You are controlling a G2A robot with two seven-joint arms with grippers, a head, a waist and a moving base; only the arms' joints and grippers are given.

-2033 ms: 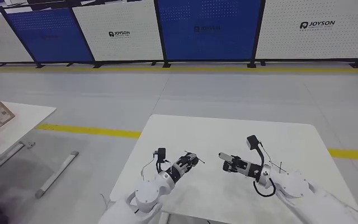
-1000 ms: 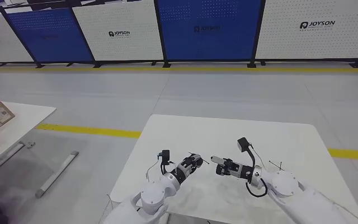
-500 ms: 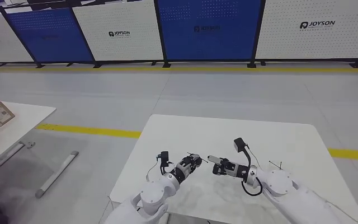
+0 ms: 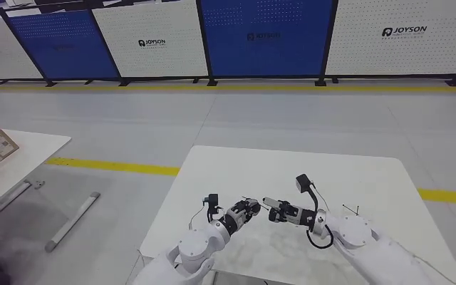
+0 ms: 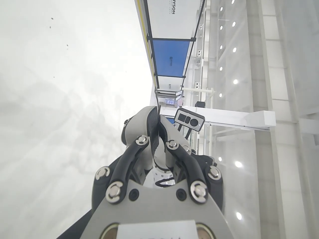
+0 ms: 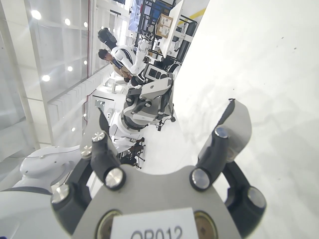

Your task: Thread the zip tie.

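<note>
The left gripper [image 5: 158,116] has its jaws pressed together on the zip tie [image 5: 157,102]. The thin strip runs straight out past them, its long axis pointing toward the right gripper [image 6: 166,106]. That one's jaws are spread wide and hold nothing. The tie's free end lies just ahead of them, between the 2 grippers.

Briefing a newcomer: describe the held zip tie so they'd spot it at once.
On the white table, two arms nearly touch at the robot's side. The left gripper has its fingers shut on the zip tie, a thin black strip across their tips. Unlike the dark strip lying by the right arm, it is held.
</note>
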